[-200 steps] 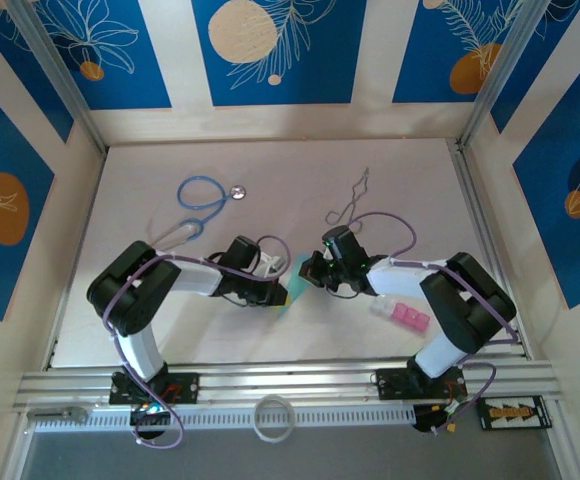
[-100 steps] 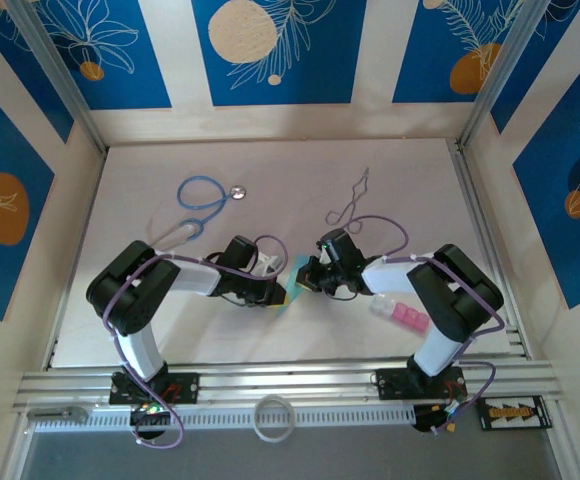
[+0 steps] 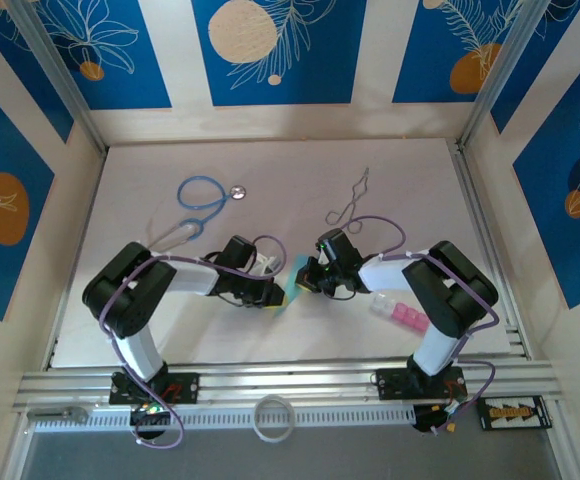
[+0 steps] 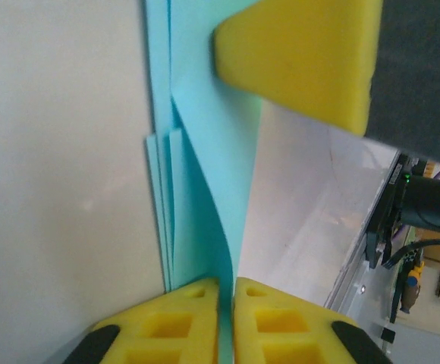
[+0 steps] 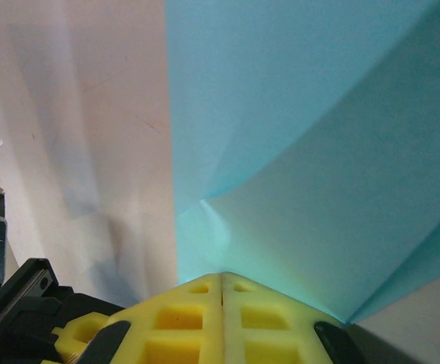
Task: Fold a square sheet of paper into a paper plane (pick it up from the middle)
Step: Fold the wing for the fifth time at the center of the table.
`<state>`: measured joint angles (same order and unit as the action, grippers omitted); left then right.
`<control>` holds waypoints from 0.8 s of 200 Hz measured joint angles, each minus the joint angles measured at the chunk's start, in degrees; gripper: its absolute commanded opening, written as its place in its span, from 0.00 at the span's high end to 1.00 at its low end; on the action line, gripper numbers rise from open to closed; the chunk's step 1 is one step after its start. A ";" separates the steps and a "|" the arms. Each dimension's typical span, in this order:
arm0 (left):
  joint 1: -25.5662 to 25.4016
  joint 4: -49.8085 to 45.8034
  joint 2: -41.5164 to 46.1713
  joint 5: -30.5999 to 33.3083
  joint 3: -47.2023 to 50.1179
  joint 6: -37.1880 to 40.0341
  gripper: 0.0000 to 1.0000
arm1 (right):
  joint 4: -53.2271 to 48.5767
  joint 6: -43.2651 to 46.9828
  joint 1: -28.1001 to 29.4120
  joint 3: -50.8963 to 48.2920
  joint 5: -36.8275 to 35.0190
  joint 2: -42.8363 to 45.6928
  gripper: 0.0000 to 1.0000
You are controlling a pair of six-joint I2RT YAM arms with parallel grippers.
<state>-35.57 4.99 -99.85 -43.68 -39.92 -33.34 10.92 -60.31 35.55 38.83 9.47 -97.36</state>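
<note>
The square sheet of paper [image 3: 292,284] is light turquoise and folded into layers; it lies on the table between the two grippers. In the left wrist view its stacked edges [image 4: 163,197] lie flat, while one flap [image 4: 212,174] curves up into the narrow slit between my left gripper's [image 4: 226,318] yellow fingers. My left gripper [image 3: 276,292] is shut on that flap. My right gripper [image 5: 221,282] is shut, its tips pressed together at a crease of the paper [image 5: 296,152]. One right finger [image 4: 303,53] rests on the paper's far end.
A blue-tubed stethoscope [image 3: 202,195] and metal forceps lie farther back. Pink and clear plastic blocks [image 3: 405,316] sit beside the right arm's elbow. A white ring [image 3: 273,417] rests on the front rail. Metal rails run along the table's edges.
My right gripper has come down a little onto the paper. The left arm has hardly moved, and its fingers now stand a hair apart around the flap.
</note>
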 measured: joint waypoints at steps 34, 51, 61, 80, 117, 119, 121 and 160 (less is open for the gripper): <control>0.11 -4.96 1.66 0.04 0.39 2.67 1.00 | -0.02 -0.17 0.00 0.02 0.00 -0.02 0.98; 0.22 -5.68 1.73 0.07 0.42 3.30 1.00 | -0.04 -0.17 0.00 0.07 0.07 -0.04 0.98; 0.28 -5.81 1.73 0.04 0.42 3.48 1.00 | -0.04 -0.17 0.02 0.09 0.09 -0.09 0.98; 0.33 -6.43 1.73 0.20 0.37 3.96 0.93 | -0.33 -0.17 0.07 0.44 0.39 -0.37 0.98; 0.33 -10.25 2.69 0.87 0.04 5.90 0.85 | -1.16 -0.17 0.22 0.94 0.44 -0.48 0.98; 0.33 -10.64 2.80 0.87 0.04 6.10 0.85 | -1.18 -0.17 0.22 0.94 0.44 -0.48 0.98; 0.33 -10.84 2.86 0.90 0.04 6.19 0.86 | -1.18 -0.17 0.22 0.94 0.44 -0.48 0.98; 0.33 -13.38 2.95 1.75 -0.04 7.80 1.00 | -1.29 -0.17 0.22 0.98 0.44 -0.48 0.98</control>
<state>-35.24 -8.38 -96.90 -41.93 -39.97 -25.54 9.63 -60.49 35.77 39.81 9.91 -97.84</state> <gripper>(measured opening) 0.051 0.057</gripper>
